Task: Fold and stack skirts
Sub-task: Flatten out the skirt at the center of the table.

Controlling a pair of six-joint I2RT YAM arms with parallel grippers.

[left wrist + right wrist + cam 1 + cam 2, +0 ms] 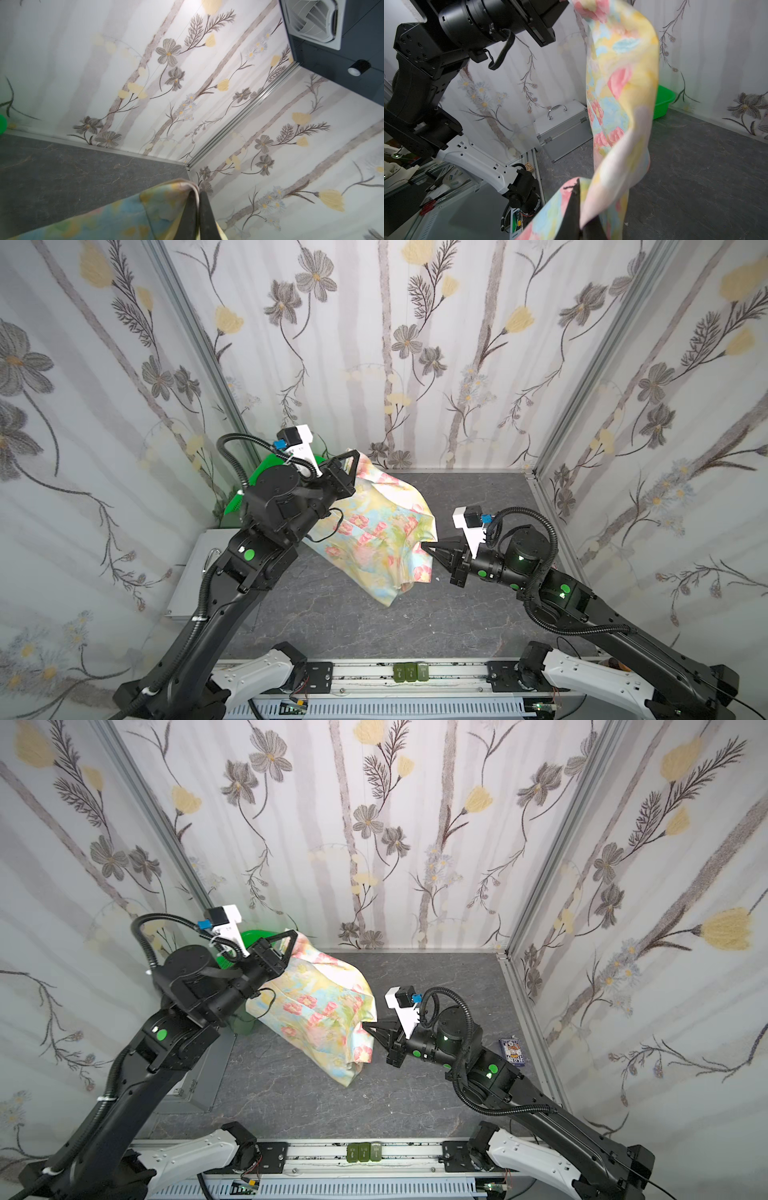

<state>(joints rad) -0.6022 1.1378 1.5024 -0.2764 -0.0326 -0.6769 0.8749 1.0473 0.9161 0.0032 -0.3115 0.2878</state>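
two arms (266, 526) aloft, skirt (374, 531) between

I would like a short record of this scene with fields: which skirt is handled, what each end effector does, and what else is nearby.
skirt handled: floral skirt, held up and spread between the two arms
left end effector: shut on the skirt's far upper edge
right end effector: shut on the skirt's nearer side edge
nearby: green basket by the wall; silver case
stack: none visible yet
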